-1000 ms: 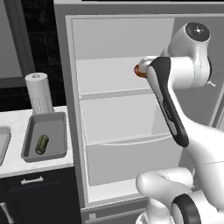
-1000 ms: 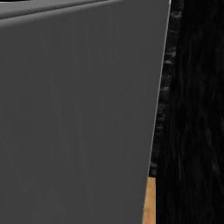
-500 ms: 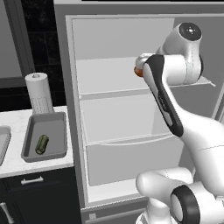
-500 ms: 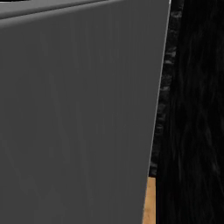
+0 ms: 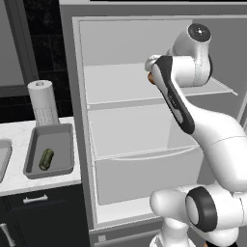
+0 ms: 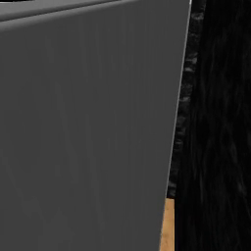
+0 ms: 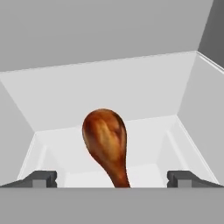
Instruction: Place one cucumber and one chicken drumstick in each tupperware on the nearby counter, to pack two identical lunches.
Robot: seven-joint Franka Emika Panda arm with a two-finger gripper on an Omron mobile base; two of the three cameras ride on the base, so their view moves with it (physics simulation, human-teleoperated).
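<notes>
An open fridge (image 5: 144, 135) with pale shelves is faced from the left base view; the white arm is reached into it at upper-shelf height, and a small brown patch of the chicken drumstick (image 5: 151, 79) is seen just left of the wrist. The rest of it is masked by the arm.

From the hand view the drumstick (image 7: 106, 142) is seen all but its lower tip, which the gripper hides — glossy brown, fat end up, thin end down between the fingertips (image 7: 41, 178), against the white back wall and sides of the shelf bay. The tool (image 7: 112, 180) is spread wide, with its two tips well apart on either side of the thin end; contact cannot be judged.

At the right edge of the white desk (image 5: 14, 181) sits the darker tupperware (image 5: 34, 147), a cucumber (image 5: 46, 159) lying inside it. A paper towel roll (image 5: 42, 102) stands behind it at the back edge. The rim of a second grey container (image 5: 4, 157) is cut off at the left.

The right base view is blocked by a flat grey panel (image 6: 88, 127), black wall and a strip of wood floor beside it.

No writing is legible.
</notes>
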